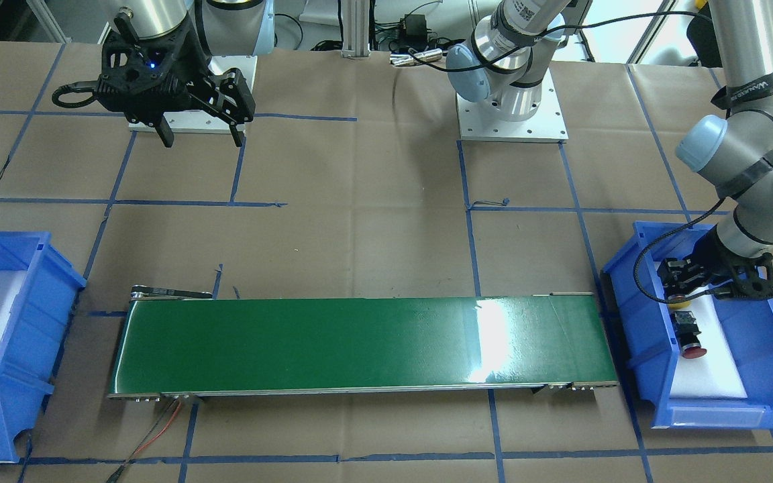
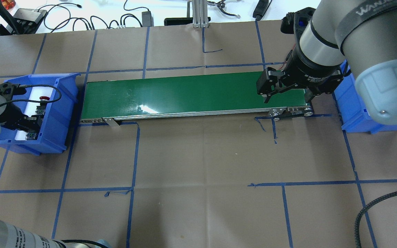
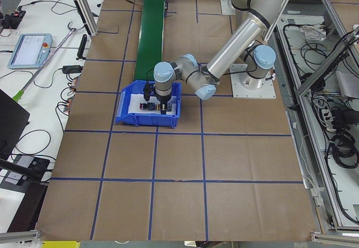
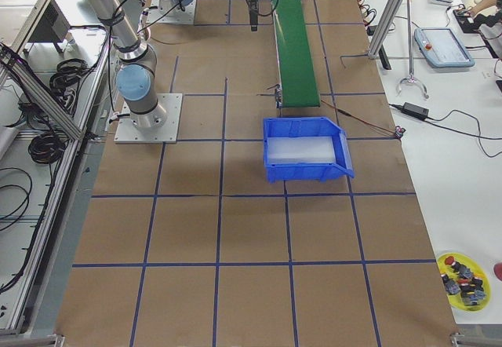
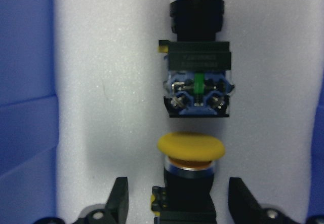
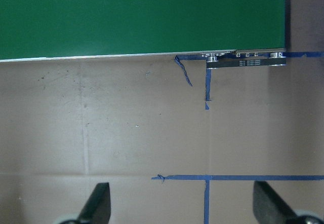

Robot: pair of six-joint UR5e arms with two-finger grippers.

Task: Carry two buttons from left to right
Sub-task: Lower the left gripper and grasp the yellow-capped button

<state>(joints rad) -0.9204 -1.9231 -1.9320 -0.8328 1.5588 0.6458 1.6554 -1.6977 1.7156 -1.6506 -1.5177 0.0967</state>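
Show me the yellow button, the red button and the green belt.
yellow button [image 5: 191, 148], left wrist view, on its cap.
red button [image 5: 196, 57], left wrist view, on its black body.
belt [image 1: 359, 342], front-facing view, mid-surface.

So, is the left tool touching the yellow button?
Apart. In the left wrist view, white foam shows between the yellow button and both fingers of the left tool.

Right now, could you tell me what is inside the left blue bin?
White foam, the red button and the yellow button between the fingers of the closing left gripper. The gripper hides foam beneath it.
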